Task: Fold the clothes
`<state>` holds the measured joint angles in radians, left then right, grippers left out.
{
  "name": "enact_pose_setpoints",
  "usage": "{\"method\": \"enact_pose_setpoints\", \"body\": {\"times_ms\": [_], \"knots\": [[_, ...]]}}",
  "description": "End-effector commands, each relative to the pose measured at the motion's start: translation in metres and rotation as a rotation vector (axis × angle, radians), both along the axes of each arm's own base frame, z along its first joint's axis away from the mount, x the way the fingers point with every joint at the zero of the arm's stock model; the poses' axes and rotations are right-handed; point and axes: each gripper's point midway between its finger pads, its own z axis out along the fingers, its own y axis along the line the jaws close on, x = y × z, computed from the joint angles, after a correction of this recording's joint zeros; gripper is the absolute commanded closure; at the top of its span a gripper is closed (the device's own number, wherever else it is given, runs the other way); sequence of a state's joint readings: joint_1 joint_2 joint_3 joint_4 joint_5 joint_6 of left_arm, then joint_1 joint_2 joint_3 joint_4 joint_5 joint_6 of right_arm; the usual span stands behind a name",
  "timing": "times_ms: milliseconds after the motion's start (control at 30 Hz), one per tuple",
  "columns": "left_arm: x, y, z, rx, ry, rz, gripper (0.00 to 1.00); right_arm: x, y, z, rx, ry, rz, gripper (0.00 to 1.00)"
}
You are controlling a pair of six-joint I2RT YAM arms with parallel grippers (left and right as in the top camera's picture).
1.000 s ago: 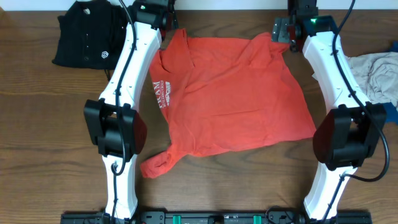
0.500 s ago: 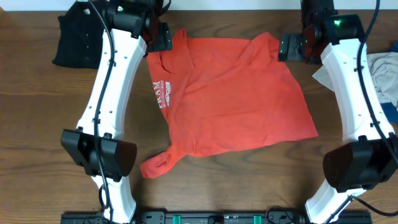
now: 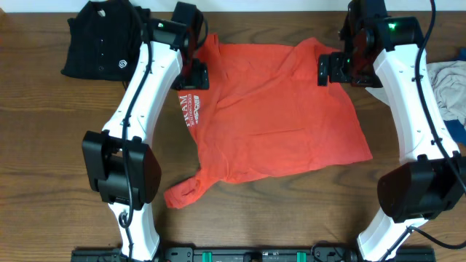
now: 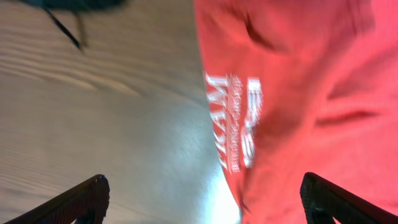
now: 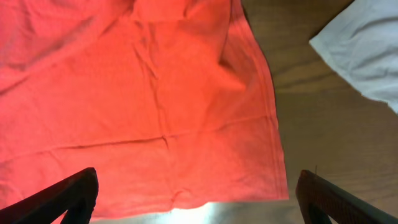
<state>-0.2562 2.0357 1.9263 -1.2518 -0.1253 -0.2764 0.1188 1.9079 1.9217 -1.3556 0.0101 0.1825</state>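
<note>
The clothes' main piece, a red-orange T-shirt [image 3: 277,116], lies spread out mid-table, its white lettering [image 3: 191,109] along the left edge and one sleeve bunched at the near left [image 3: 182,193]. My left gripper [image 3: 191,76] hovers open over that left edge; in the left wrist view the T-shirt [image 4: 298,93] and lettering [image 4: 236,118] lie below the gripper [image 4: 202,199], its fingers [image 4: 81,199] wide apart. My right gripper [image 3: 333,69] hangs open above the far right corner. In the right wrist view the T-shirt [image 5: 137,106] lies under the empty gripper [image 5: 196,196].
A black buttoned shirt [image 3: 98,40] lies folded at the far left. Pale grey cloth [image 3: 448,87] is heaped at the right edge, also seen as a pale piece [image 5: 367,50] in the right wrist view, with a blue piece [image 3: 460,129] beside it. Bare wooden table [image 3: 58,145] surrounds the T-shirt.
Both grippers have come away from the T-shirt's far corners toward the near side, the left along the left edge. The T-shirt has not moved.
</note>
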Motion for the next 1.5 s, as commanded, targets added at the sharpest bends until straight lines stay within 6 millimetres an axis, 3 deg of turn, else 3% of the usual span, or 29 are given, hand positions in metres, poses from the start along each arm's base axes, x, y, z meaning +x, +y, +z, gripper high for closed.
{"method": "enact_pose_setpoints", "body": {"times_ms": [0,333,433,500,633,767,900,1000,1133,1300,1467], "knots": [[-0.015,-0.017,-0.009,-0.109,0.084,-0.025,0.02,-0.006,-0.001,-0.007,0.006,0.032,0.014,0.01],[-0.053,-0.016,-0.009,-0.104,0.239,-0.017,0.02,-0.018,-0.006,-0.058,0.003,0.112,-0.029,0.01],[-0.057,-0.015,-0.003,-0.105,0.234,-0.008,0.02,-0.02,-0.011,-0.066,0.003,0.124,-0.073,0.01],[-0.056,-0.015,0.007,-0.114,0.2,0.004,0.02,-0.02,-0.014,-0.066,0.002,0.124,-0.081,0.01],[-0.064,-0.015,0.052,-0.146,0.075,-0.009,0.02,-0.023,-0.016,-0.066,0.001,0.136,-0.085,0.01],[-0.096,-0.017,0.095,-0.172,-0.009,-0.033,0.02,-0.031,-0.017,-0.067,-0.004,0.17,-0.085,0.01],[-0.136,-0.023,0.113,-0.201,-0.068,-0.053,0.02,-0.036,-0.023,-0.067,-0.04,0.186,-0.096,0.01],[-0.165,-0.026,0.104,-0.224,-0.079,-0.028,0.02,-0.037,-0.027,-0.067,-0.061,0.186,-0.119,0.01],[-0.193,-0.023,0.072,-0.242,-0.065,0.028,0.02,-0.037,-0.03,-0.067,-0.058,0.186,-0.145,0.01],[-0.219,-0.02,0.032,-0.261,0.014,0.076,0.02,-0.04,-0.037,-0.067,-0.059,0.201,-0.171,0.01],[-0.231,-0.02,-0.002,-0.279,0.075,0.2,0.02,-0.042,-0.044,-0.067,-0.068,0.209,-0.199,0.01]]}}
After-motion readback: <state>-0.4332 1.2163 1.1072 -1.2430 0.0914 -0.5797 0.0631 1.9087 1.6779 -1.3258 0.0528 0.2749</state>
